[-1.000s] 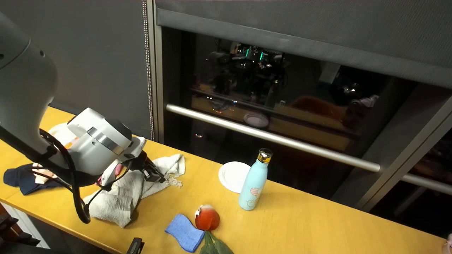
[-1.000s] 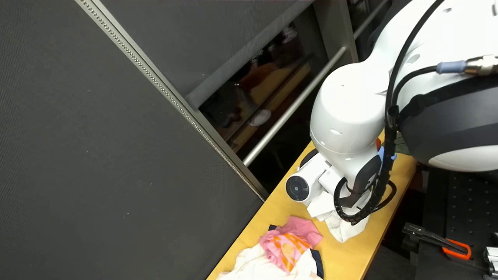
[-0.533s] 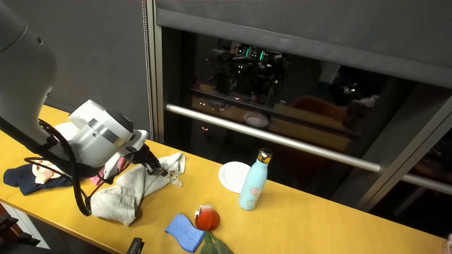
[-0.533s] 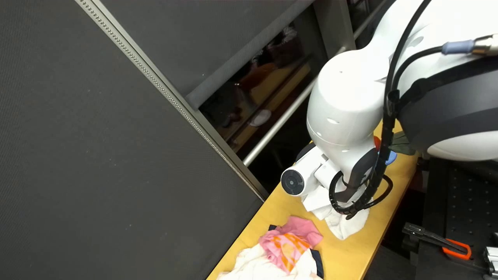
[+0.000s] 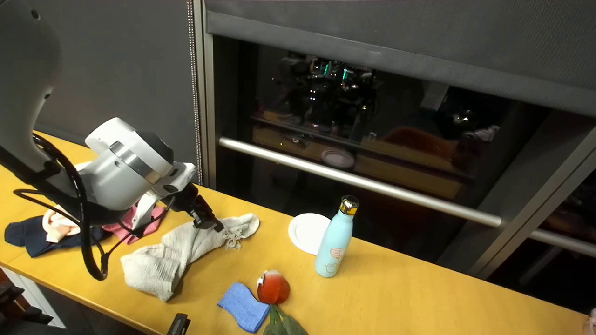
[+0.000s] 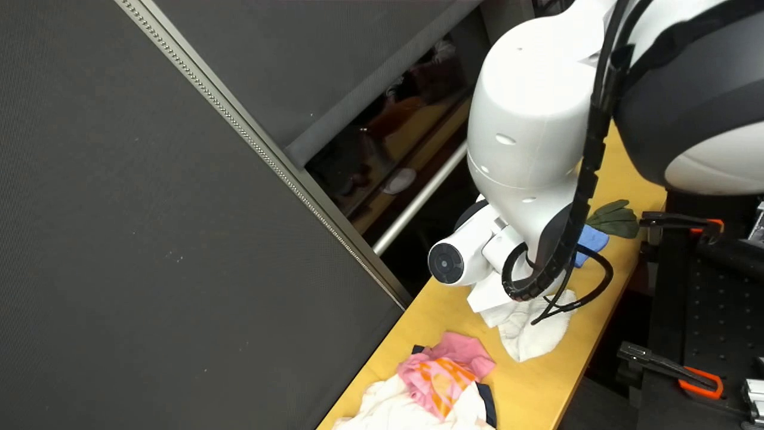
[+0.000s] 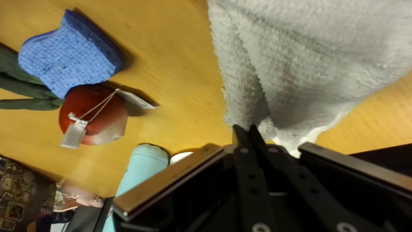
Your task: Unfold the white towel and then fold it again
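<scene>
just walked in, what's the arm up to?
The robot arm is working on the white towel, its end effector shut right by the bunched cloth; it is pinching some of it. The towel rests rumpled on the table, neither spread flat nor neatly folded. A light blue bottle stands apart from it.

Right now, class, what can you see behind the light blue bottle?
In an exterior view, a white plate lies partly behind the light blue bottle, with the dark window farther back. The bottle covers part of the plate's rim, so that stretch cannot be seen.
</scene>
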Tool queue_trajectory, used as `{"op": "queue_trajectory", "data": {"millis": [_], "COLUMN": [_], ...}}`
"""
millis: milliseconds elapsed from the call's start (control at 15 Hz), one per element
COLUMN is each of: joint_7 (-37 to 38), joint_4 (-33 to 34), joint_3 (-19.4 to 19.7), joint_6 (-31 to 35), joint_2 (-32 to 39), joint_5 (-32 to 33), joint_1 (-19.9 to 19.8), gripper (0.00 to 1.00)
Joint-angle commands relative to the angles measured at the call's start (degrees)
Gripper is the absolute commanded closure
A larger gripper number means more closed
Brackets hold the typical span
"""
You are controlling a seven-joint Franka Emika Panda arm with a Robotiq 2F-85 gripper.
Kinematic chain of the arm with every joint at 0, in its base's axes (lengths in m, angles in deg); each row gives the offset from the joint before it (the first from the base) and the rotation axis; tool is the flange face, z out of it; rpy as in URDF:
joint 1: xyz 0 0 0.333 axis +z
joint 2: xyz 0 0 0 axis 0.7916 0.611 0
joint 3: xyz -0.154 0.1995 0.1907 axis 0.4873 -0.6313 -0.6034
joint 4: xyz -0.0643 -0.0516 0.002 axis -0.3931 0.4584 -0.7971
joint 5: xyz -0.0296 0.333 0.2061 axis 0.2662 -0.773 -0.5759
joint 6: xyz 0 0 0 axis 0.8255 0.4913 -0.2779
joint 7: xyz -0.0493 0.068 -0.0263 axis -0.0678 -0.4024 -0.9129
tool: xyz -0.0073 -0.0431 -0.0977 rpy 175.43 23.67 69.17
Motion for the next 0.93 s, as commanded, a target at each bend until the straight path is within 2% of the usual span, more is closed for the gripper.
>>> {"op": "queue_trajectory", "data": {"millis": [0, 333, 600, 867], "joint_7": [0.6, 2.4, 4.2, 5.2], "joint_4": [-7.3, -13.8, -16.4, -17.0], "joint_3": [0.6, -0.2, -2.3, -5.3], "joint_6": [-3.2, -6.6, -9.1, -10.2], "joint_2": [-7.3, -15.5, -21.6, -27.2], "joint_5": [1.8, 7.0, 10.7, 11.5], "joint_1": [1.3, 1.3, -1.1, -4.5], "gripper": [0.99, 0.99, 0.99, 0.99]}}
